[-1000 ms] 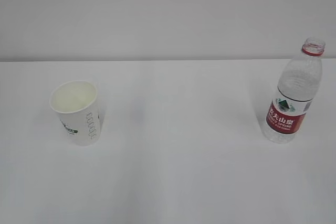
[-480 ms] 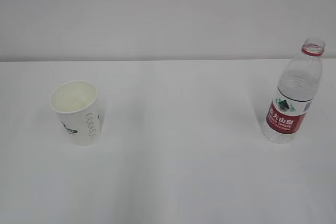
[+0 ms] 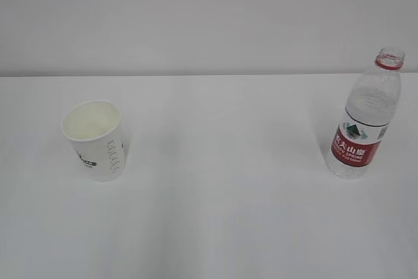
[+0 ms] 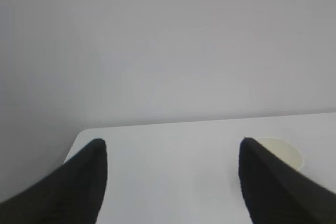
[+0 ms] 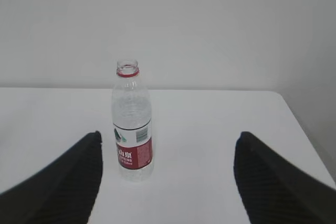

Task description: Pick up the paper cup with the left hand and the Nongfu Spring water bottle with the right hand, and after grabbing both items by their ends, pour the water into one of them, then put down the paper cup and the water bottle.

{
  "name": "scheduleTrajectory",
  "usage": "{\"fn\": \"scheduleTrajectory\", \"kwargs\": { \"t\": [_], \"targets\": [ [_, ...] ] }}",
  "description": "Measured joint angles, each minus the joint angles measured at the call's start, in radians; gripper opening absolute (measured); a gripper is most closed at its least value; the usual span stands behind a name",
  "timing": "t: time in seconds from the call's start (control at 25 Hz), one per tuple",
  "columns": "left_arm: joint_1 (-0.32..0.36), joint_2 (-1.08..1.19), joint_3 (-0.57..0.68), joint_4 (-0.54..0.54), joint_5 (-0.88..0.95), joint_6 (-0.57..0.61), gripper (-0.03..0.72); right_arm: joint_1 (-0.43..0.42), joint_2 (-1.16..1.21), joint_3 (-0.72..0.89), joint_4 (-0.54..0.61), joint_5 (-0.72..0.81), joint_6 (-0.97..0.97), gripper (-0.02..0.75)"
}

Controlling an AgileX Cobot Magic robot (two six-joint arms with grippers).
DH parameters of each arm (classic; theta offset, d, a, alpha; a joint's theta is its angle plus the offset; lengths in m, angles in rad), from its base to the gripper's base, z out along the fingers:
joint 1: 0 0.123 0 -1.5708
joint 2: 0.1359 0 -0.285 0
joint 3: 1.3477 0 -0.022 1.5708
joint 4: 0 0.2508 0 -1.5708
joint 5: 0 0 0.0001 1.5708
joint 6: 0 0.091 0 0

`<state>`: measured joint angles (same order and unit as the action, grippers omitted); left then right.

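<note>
The white paper cup [image 3: 95,139] stands upright on the left of the white table [image 3: 222,161], empty inside as far as I can see. The Nongfu Spring water bottle [image 3: 363,117], clear with a red label and no cap, stands upright at the far right. Neither gripper shows in the exterior view. In the left wrist view my left gripper [image 4: 170,148] is open over bare table, and the paper cup's rim [image 4: 286,149] peeks out behind its right finger. In the right wrist view my right gripper [image 5: 167,140] is open; the bottle [image 5: 132,124] stands ahead, nearer the left finger.
A plain grey-white wall rises behind the table. The table's rounded left corner [image 4: 84,132] shows in the left wrist view and its right edge [image 5: 299,121] in the right wrist view.
</note>
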<state>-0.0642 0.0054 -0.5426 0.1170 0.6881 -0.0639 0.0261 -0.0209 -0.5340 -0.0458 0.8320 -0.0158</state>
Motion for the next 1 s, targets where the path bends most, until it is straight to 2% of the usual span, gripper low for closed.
{"fn": "scheduleTrajectory", "kwargs": {
  "t": [0.56, 0.84, 1.0],
  "targets": [
    [0.000, 0.000, 0.091, 0.008, -0.153, 0.000, 0.570, 0.000, 0.000, 0.000, -0.039, -0.187, -0.001, 0.587],
    [0.000, 0.000, 0.091, 0.171, -0.245, 0.002, 0.570, 0.000, 0.000, 0.021, -0.040, -0.250, -0.002, 0.587],
    [0.000, 0.013, 0.091, 0.143, -0.268, 0.002, 0.570, 0.000, 0.000, 0.027, -0.067, -0.307, -0.002, 0.588]
  ]
}}
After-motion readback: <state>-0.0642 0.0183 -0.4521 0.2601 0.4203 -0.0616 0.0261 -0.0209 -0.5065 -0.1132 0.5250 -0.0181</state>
